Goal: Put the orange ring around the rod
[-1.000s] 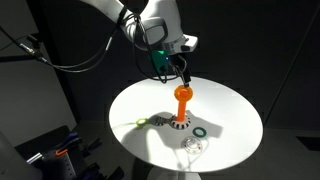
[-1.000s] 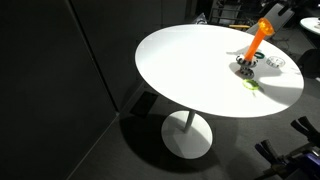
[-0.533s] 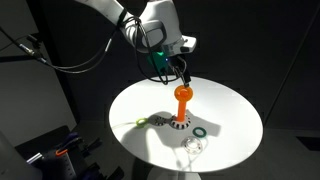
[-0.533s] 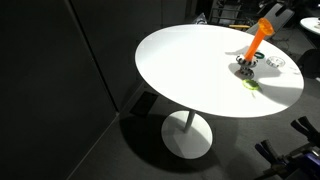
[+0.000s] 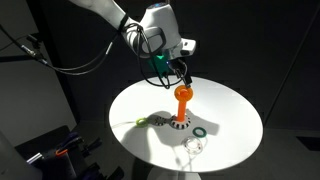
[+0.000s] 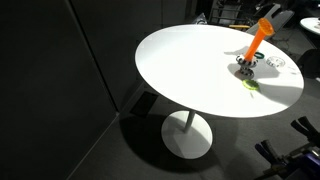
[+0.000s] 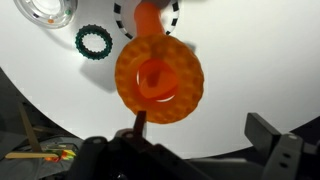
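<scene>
The rod (image 5: 181,108) stands upright on the white round table (image 5: 230,115) on its black-and-white base (image 5: 178,126). The orange ring (image 5: 183,94) sits at the rod's top, with the rod's tip showing in its hole in the wrist view (image 7: 158,78). My gripper (image 5: 180,74) hangs just above it. In the wrist view the gripper (image 7: 205,125) is open, its fingers wide apart; one finger is close to the ring's edge. The rod also shows in an exterior view (image 6: 257,42), with the ring at its top.
A dark green ring (image 7: 94,42) lies on the table beside the rod's base (image 5: 201,131). A pale yellow ring (image 6: 249,86) lies on the other side. A clear round object (image 5: 193,148) sits near the table's edge.
The arm's wrist has shifted very slightly above the rod. The ring and the rod have not moved.
</scene>
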Controlling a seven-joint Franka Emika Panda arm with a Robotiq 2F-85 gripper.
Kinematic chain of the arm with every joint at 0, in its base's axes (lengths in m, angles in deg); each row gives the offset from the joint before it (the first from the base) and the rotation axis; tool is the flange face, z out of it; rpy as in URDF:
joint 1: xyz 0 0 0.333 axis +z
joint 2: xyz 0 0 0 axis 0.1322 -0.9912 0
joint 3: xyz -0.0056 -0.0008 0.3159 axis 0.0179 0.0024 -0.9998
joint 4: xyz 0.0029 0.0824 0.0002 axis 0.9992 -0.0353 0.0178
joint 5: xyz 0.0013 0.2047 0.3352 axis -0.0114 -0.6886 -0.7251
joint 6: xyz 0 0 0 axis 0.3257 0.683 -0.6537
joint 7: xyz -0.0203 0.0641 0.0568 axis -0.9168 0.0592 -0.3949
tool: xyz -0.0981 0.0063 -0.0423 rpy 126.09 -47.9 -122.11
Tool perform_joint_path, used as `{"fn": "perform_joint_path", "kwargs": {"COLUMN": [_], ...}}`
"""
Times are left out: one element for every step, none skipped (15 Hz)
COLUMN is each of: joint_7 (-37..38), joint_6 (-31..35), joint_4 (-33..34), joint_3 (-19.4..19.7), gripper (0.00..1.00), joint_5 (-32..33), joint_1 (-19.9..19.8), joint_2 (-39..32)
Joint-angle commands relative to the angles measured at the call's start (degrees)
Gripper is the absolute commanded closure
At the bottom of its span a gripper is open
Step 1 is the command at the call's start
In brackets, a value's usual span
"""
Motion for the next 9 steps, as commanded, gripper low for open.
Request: {"fn": "perform_joint_path", "kwargs": {"joint_7": [-2.67,-2.86,-3.01,-3.12,-3.16,-3.15,-3.25,-3.31,-3.31], "joint_6": [2.01,2.62,2.92,3.26,3.49,3.73,3.99,4.29,4.55], "joint_4": [0.35,0.44,0.51,0.56,0.63,0.69,0.72,0.72,0.71], "joint_3": [-1.41,-1.61,-1.8,-1.99,-2.2,-2.43,-2.67,-2.86,-3.0], "gripper": [0.0,0.0,0.0,0.0,0.0,0.0,0.0,0.0,0.0], "joint_5": [-2.24,-2.37,-2.46,-2.57,-2.61,-2.64,-2.74,-2.76,-2.74], "joint_1": [-1.08,-1.12,-1.16,-1.19,-1.23,-1.26,-1.33,-1.36,-1.35], "joint_2": [-0.75,-1.05,-1.27,-1.47,-1.63,-1.76,-1.88,-2.02,-2.15]}}
